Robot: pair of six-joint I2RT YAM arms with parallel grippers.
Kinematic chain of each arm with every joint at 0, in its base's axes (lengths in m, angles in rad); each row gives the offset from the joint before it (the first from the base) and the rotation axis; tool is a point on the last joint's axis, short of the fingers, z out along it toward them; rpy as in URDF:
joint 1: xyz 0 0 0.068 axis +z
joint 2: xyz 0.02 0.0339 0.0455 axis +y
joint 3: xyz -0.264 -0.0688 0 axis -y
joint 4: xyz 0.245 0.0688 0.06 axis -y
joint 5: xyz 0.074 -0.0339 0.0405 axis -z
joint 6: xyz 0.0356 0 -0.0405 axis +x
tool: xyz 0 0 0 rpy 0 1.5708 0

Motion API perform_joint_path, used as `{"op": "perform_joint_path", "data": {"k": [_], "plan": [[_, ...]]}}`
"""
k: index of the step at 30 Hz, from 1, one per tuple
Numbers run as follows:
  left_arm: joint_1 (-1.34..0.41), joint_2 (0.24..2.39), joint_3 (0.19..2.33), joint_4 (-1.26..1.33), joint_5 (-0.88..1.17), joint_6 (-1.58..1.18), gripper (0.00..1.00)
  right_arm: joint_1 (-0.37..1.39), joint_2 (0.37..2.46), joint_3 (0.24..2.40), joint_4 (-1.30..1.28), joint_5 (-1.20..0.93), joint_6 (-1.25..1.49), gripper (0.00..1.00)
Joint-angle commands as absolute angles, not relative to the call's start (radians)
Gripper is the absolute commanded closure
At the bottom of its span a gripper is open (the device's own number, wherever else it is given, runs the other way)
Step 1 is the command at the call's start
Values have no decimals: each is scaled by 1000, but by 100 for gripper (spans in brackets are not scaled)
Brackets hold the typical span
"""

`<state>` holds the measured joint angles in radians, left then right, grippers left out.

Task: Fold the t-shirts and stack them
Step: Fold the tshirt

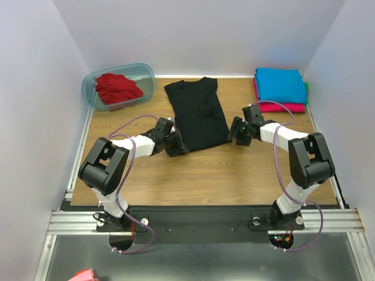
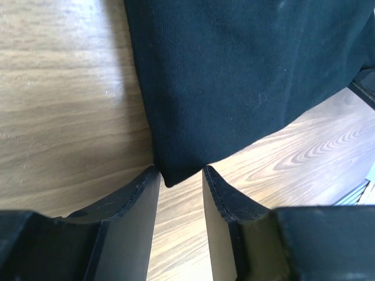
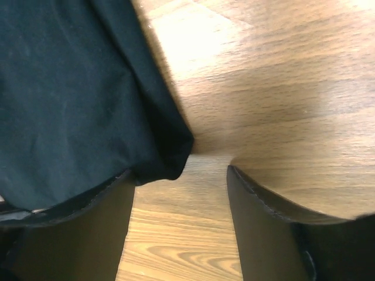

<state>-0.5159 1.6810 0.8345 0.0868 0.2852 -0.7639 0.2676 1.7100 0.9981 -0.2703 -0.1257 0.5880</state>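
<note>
Top view: the black t-shirt [image 1: 196, 114] is lying flat on the grained wooden table [image 1: 205, 170], a long, soft, matte strip. Its near corners are meeting the left gripper [image 1: 176, 144] and the right gripper [image 1: 237, 132].

Left wrist: the fingers [image 2: 140, 199] are sitting narrowly parted, the finely knit corner poking between their tips.

Right wrist: the jaws are gaping wider, the rounded hem corner overlapping one fingertip.

left gripper [image 2: 180, 171] low, right gripper [image 3: 180, 172] low (both parted)
</note>
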Motion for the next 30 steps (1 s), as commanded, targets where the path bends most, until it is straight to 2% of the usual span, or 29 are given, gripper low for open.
{"op": "perform_joint_path", "data": {"k": [1,3,4,5,6,7,8,9,12,15,21,27,30], "plan": [[-522,1709,868,78,250,-755,54,262,1701,1000,-204,-156,630,42],[-522,1721,874,74,236,-752,54,262,1677,960,-198,-153,663,48],[-522,1732,882,71,229,-752,58,262,1671,944,-186,-155,678,51],[-522,1741,887,64,230,-747,68,264,1666,921,-177,-170,698,53],[-522,1749,893,63,235,-742,70,262,1670,911,-167,-178,706,54],[-522,1764,899,58,235,-741,91,262,1680,910,-147,-187,712,57],[-522,1772,902,57,235,-738,98,261,1689,910,-141,-196,712,61],[-522,1776,905,54,235,-735,100,262,1709,916,-134,-204,713,66],[-523,1776,897,54,244,-730,100,262,1717,914,-126,-189,718,78],[-547,1697,841,55,212,-742,100,262,1662,882,-129,-183,707,99],[-670,1531,736,25,180,-771,100,262,1403,767,-216,-98,663,100],[-872,1309,683,-51,169,-860,100,262,1059,658,-470,-72,660,100],[-948,1206,681,-64,167,-908,100,262,908,681,-583,-69,661,100]]}}
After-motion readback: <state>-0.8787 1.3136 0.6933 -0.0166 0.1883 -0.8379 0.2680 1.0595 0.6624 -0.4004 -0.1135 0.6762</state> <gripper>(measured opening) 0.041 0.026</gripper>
